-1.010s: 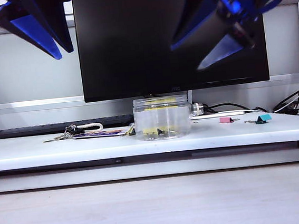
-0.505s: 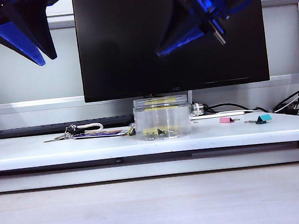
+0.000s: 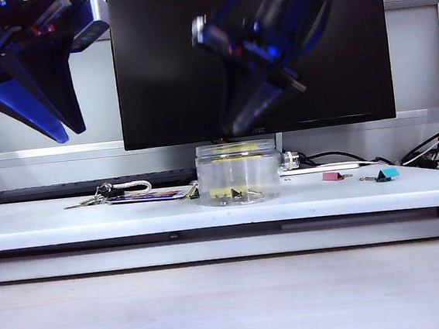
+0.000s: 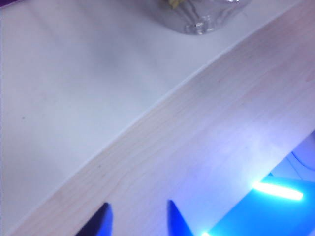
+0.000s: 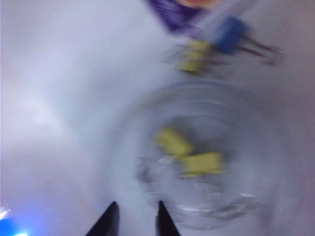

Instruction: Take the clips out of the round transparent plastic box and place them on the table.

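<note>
Sitting mid-tabletop (image 3: 54, 219), just in front of the black monitor (image 3: 163, 61), we have the round transparent plastic box (image 3: 237, 172), upright. We see two yellow clips (image 5: 189, 153) on its floor in the right wrist view, touching each other; they show low in the box from outside too. Another yellow clip (image 5: 194, 58) and a blue clip (image 5: 230, 30) lie outside the box, beside a purple card (image 3: 146, 196). Left of the box: that card plus a key bunch (image 3: 98, 195). Right of it, on the tabletop: a pink clip (image 3: 332, 176), then a teal clip (image 3: 386, 173), near each other, well apart from the box.

Right tool (image 5: 134, 219) hangs above the box mouth, motion-blurred; fingers part-spread with a narrow gap, nothing between them. Left tool (image 4: 138, 220) is high at the far left, clear of everything; fingers apart, nothing held. Its camera sees the tabletop's front edge and one corner of the box.
</note>
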Motion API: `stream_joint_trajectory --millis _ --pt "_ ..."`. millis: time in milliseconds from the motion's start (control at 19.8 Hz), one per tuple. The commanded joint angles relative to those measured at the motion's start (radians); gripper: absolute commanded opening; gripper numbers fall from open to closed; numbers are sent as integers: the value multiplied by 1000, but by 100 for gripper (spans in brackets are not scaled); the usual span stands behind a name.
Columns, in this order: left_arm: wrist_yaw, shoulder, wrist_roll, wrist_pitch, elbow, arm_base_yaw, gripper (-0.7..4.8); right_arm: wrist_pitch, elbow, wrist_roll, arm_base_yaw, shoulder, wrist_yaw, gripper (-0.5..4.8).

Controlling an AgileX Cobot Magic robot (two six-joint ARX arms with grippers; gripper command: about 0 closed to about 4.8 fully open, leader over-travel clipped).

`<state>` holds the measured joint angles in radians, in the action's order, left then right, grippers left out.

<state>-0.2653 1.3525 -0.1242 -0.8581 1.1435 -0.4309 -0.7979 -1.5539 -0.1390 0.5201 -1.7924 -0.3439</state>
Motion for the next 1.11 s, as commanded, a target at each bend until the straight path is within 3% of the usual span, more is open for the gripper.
stream_joint_trajectory --millis 51,202,404,909,1111 --pt "-35 -4 -7 26 -2 0 154 -67 -86 -13 -1 -61 35 127" --pt "-104 -4 -8 48 -2 0 153 -137 -171 -47 2 -127 36 160" --pt "-138 -4 -21 45 -3 0 153 -199 -223 -79 4 -192 57 160" --pt "-143 -4 -34 46 -3 0 153 -221 -223 -161 4 -256 167 191" --pt "-143 -4 -37 48 -3 0 153 -307 -222 -145 4 -256 188 207"
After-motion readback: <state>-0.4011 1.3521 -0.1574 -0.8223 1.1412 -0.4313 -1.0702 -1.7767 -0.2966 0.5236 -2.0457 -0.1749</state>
